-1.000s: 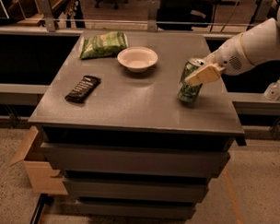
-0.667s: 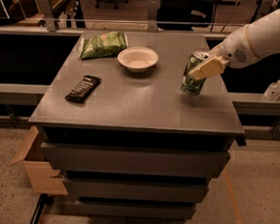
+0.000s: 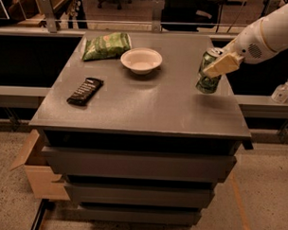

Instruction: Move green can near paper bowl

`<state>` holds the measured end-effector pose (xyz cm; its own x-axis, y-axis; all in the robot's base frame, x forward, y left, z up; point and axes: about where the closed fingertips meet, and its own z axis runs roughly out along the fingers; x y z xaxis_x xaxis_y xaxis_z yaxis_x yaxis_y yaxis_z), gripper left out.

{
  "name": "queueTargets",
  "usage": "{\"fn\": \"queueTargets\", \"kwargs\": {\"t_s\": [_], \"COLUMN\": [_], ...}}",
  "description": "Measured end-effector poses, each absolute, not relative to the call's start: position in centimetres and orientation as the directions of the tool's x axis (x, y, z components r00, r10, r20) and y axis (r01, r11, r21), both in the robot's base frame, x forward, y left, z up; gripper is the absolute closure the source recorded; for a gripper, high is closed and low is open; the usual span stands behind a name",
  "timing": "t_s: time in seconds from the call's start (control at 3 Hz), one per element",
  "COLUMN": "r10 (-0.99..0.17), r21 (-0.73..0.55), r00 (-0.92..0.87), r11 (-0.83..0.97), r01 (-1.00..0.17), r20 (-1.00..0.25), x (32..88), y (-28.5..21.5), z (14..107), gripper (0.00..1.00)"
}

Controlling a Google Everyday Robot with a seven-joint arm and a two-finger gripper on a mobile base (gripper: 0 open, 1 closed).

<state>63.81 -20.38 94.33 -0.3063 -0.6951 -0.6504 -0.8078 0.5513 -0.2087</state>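
The green can (image 3: 209,76) with a silver top is held tilted, lifted a little above the right side of the grey table (image 3: 149,107). My gripper (image 3: 217,66) comes in from the right on a white arm and is shut on the can, one tan finger across its front. The off-white paper bowl (image 3: 141,60) sits on the table at the back middle, well to the left of the can.
A green crinkly snack bag (image 3: 106,46) lies at the back left beside the bowl. A dark snack bar (image 3: 85,91) lies at the left. A small bottle (image 3: 281,91) stands on a ledge at the right. A cardboard box (image 3: 38,170) sits on the floor at lower left.
The gripper has lifted the green can off the table and carried it slightly up and back, tilting it. The bowl, bag and bar have not moved.
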Motion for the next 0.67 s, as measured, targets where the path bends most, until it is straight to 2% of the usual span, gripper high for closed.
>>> {"fn": "queueTargets", "kwargs": {"t_s": [0.67], "r10": [-0.742], "r21": [-0.296], "r00": [-0.195], "r11": [0.473], "r01": [-0.83], "r20": [-0.641], "x": [68.8], "y": [-17.8], "z": [94.2], "gripper": [1.0]}}
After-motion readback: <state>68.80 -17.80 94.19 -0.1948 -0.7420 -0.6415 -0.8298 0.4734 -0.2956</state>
